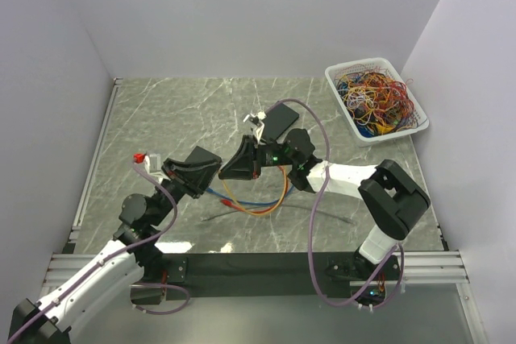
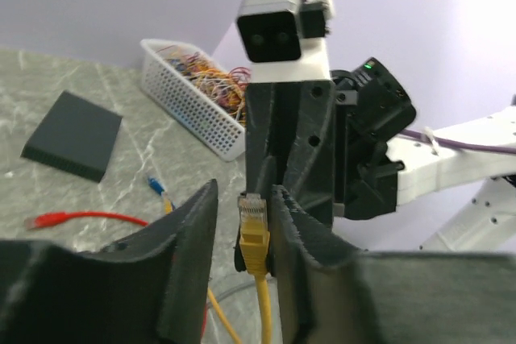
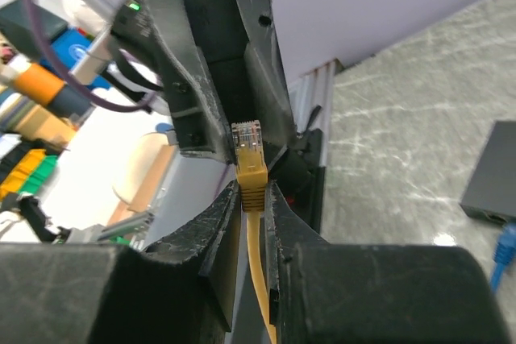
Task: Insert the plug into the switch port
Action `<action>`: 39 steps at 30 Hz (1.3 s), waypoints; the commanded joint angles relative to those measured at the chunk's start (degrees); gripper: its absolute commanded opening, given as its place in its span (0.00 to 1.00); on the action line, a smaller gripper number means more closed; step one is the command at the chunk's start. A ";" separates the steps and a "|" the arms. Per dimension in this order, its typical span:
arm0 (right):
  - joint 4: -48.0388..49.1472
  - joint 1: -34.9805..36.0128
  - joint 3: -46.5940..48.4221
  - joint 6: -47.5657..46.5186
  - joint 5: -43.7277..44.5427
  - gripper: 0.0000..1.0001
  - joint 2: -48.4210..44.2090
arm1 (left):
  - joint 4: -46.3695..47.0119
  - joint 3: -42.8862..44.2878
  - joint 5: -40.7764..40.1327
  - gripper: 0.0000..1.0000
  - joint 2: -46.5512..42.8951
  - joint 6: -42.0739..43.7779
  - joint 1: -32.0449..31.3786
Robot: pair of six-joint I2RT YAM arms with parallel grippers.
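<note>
The yellow plug (image 3: 251, 159) on its yellow cable is held off the table between the two grippers, which meet tip to tip. My right gripper (image 3: 252, 189) is shut on the plug's boot, with the clear tip sticking out past the pads. In the left wrist view the same plug (image 2: 255, 227) stands inside my left gripper (image 2: 243, 192). That gripper is open: a gap shows on the plug's left side, and the right finger is close against it. The switch (image 1: 280, 121), a flat black box, lies on the table behind the right gripper (image 1: 232, 167).
A white basket (image 1: 375, 98) of tangled wires stands at the back right. Loose cables lie on the marble table under the grippers: a red one with its plug (image 1: 139, 157), a blue one (image 1: 242, 199) and a grey one (image 1: 270, 207). A grey wall runs along each side.
</note>
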 commanded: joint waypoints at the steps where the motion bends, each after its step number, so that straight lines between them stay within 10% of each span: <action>1: -6.88 0.02 0.57 -6.48 1.38 0.00 -4.12 | -6.72 3.97 -4.27 0.40 -0.35 2.93 0.10; 24: -57.97 -6.66 9.53 -36.81 39.69 0.00 -24.69 | -23.87 10.39 -16.15 0.65 5.18 5.05 6.76; 39: -64.12 -2.45 14.98 -37.69 49.81 0.00 -4.75 | -20.45 12.06 -2.17 0.66 24.86 -1.64 27.69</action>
